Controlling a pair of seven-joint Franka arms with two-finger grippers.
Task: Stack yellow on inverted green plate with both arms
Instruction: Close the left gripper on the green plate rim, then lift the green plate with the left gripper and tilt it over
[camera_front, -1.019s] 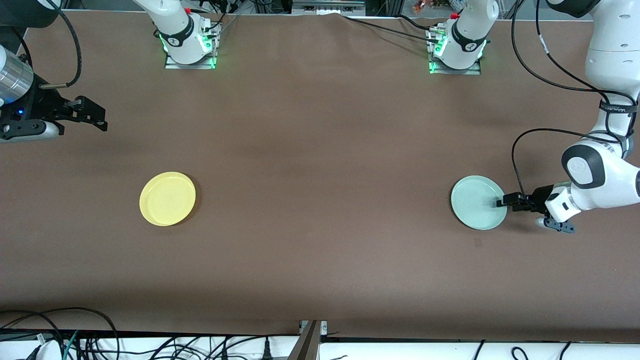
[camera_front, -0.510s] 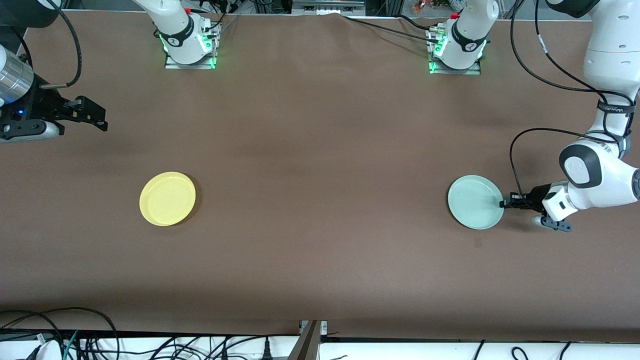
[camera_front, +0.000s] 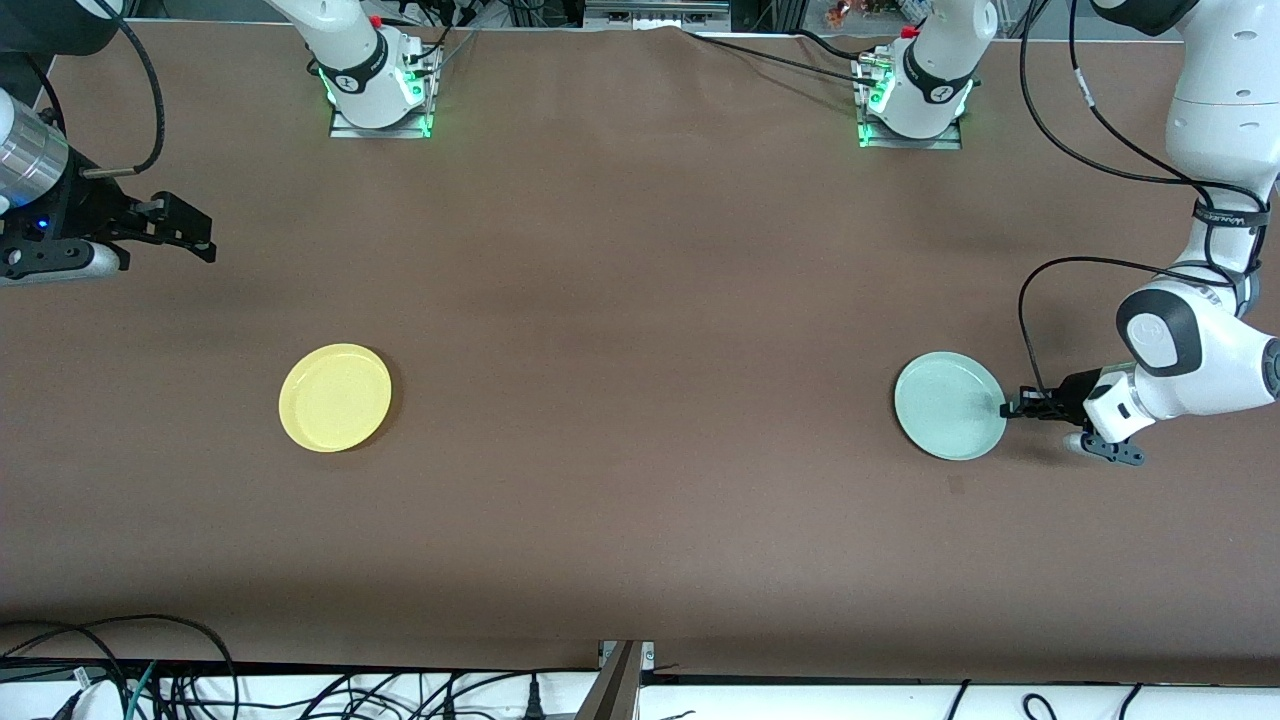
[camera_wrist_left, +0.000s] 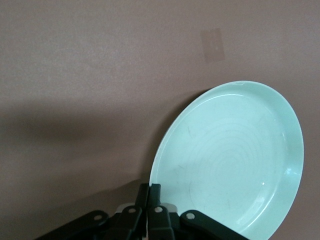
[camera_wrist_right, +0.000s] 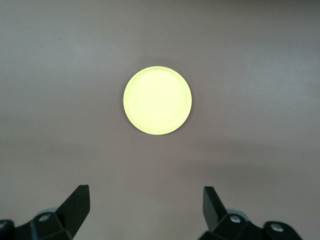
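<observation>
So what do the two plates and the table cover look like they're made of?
The green plate looks like glossy plastic or melamine: smooth, with faint concentric rings and a small highlight near its rim, which the left pincer has closed on. The yellow plate looks like smooth plastic too, evenly coloured; the right pincer hangs open above it. The table cover appears matte brown, maybe felt or paper.

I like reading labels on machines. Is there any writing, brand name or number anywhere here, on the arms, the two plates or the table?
Black band on the left arm: pale lettering, too small to read.
Round marks on the arms' joints: logos, not readable text.
Yellow plate: none.
Green plate: none.
Table: none.
</observation>
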